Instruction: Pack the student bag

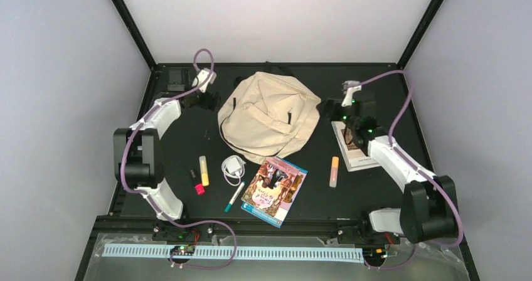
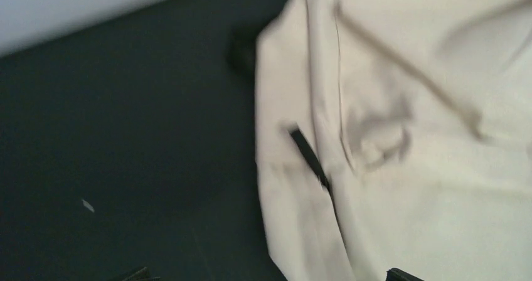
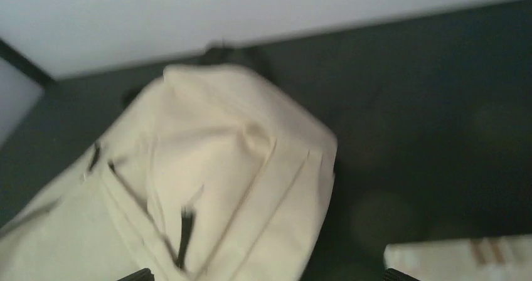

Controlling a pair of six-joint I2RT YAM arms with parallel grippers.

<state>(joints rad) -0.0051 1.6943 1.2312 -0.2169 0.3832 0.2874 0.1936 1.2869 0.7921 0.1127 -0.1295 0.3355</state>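
Nearest on the worktop (image 1: 188,137), a colourful book (image 1: 274,191) is lying beside a green pen (image 1: 234,197), with a yellow highlighter (image 1: 204,170) and a white charger (image 1: 233,167) just beyond and an orange highlighter (image 1: 334,171) off to the right. Farther back, at the middle, the student bag (image 1: 270,116) is lying flat, front face up, its long axis running roughly near to far and its black strap end pointing at the far wall. The left claw (image 1: 212,100) and right claw (image 1: 330,110) are flanking it, both spread wide.

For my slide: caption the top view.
The bag flanked by open left gripper and right gripper; book, charger, yellow marker lie outside.
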